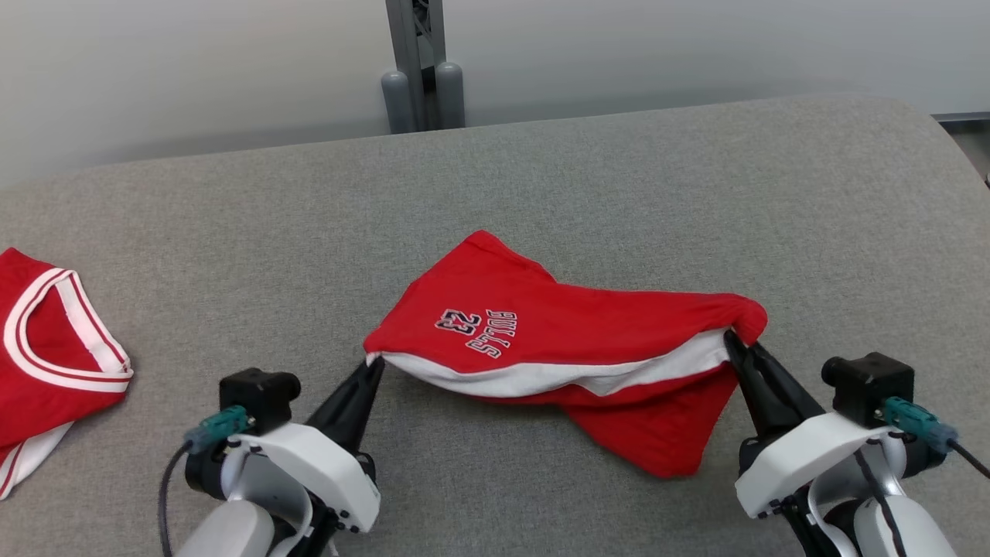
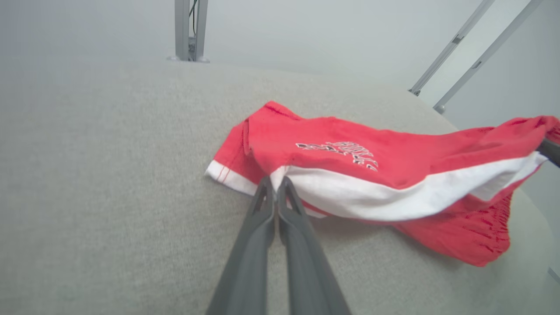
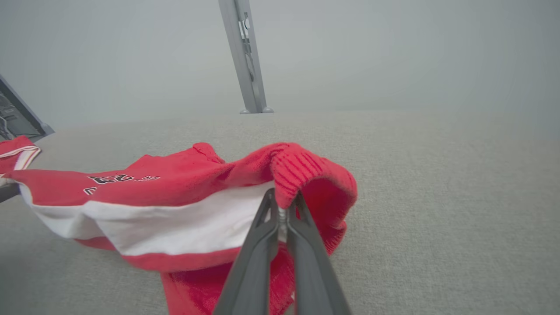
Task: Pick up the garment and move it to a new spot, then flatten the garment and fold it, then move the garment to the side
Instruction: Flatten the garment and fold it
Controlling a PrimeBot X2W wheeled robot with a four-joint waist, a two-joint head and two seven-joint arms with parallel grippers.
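Observation:
The garment point(image 1: 557, 325) is a pair of red shorts with a white side stripe and dark lettering, lying crumpled in the middle of the grey table. My left gripper point(image 1: 373, 363) is shut on its left hem corner, where the white stripe ends point(image 2: 276, 181). On the other side, my right gripper point(image 1: 733, 340) is shut on the ribbed red waistband corner point(image 3: 284, 199). The cloth hangs slightly stretched between the two grips, with the red waist end drooping toward me onto the table.
A second red garment with white trim point(image 1: 46, 348) lies at the table's left edge. A grey metal post point(image 1: 421, 70) stands behind the table's far edge. Grey padded table surface point(image 1: 696, 193) stretches behind and to the right of the shorts.

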